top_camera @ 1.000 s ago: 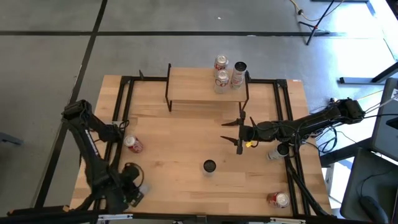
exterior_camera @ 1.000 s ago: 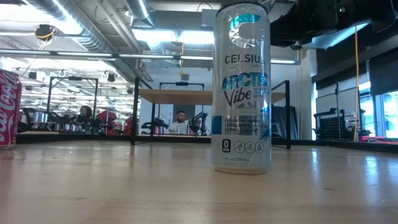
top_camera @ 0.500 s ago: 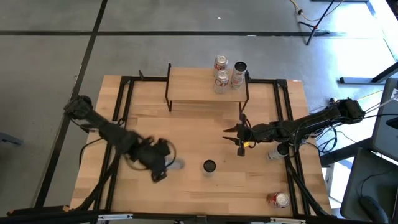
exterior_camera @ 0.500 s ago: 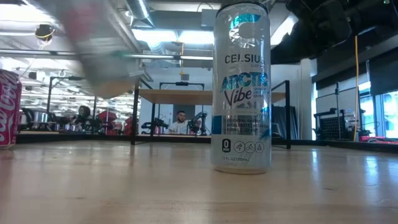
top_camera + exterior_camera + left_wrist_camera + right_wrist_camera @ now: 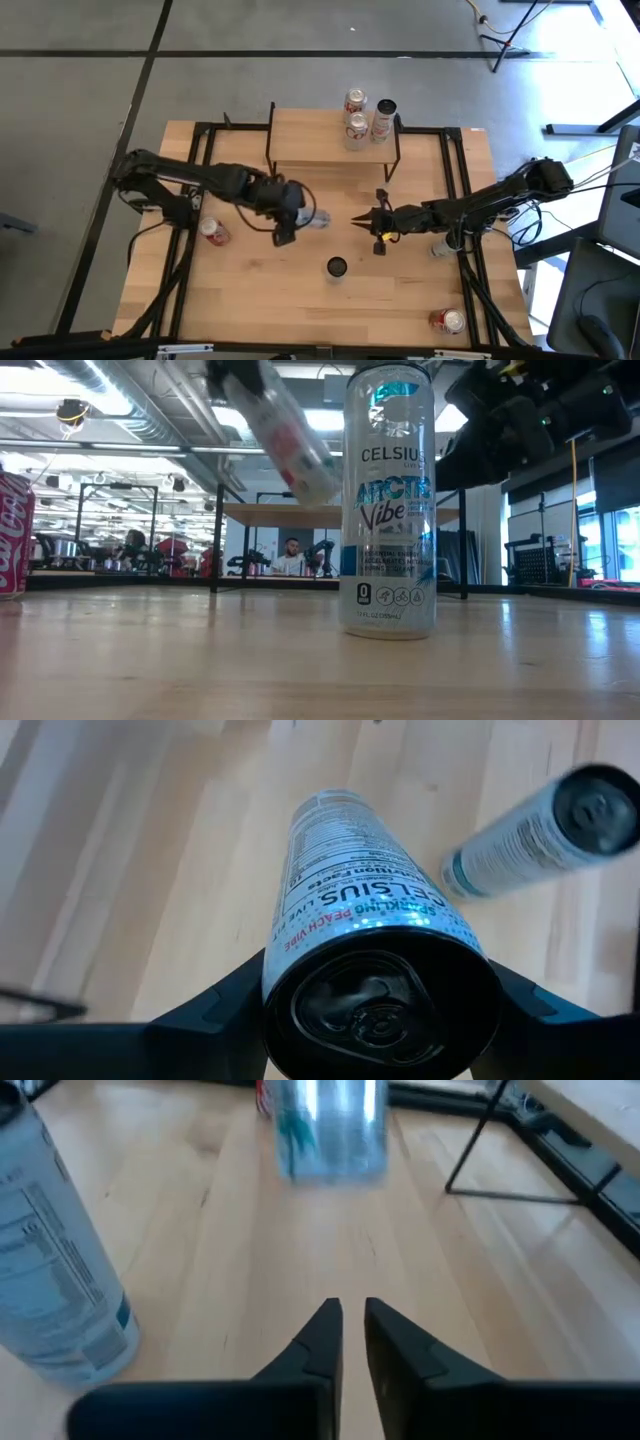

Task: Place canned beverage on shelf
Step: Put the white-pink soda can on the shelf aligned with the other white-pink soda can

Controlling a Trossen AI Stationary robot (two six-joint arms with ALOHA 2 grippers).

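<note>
A silver Celsius can (image 5: 365,910) hangs tilted over the middle of the table, with my left gripper (image 5: 297,215) shut on it; it shows blurred in the low view (image 5: 285,435). To its right, my right gripper (image 5: 362,219) is low over the table, its fingers (image 5: 325,1330) shut with nothing between them. A tall Arctic Vibe can (image 5: 336,267) stands upright on its base nearer the front edge. The shelf (image 5: 320,140) stands at the far edge with three cans at its right end (image 5: 357,127). My left gripper pinches the can's round wall (image 5: 285,955) near its tab end between its two fingers (image 5: 215,1010), one on each side, lying across the can. The can is lifted clear of the table and tilted, its bottom end (image 5: 319,218) pointing toward the table's right.
A red cola can (image 5: 213,232) stands at the left side. Another can (image 5: 443,243) stands under the right arm, and a red one (image 5: 448,320) stands at the near right corner. Black frame rails (image 5: 196,190) run along the table's sides.
My left gripper has swung from the table's near left corner toward the middle and the far edge, rising and rolling, with the can held throughout. My right gripper has shut its fingers and sunk a little toward the table.
</note>
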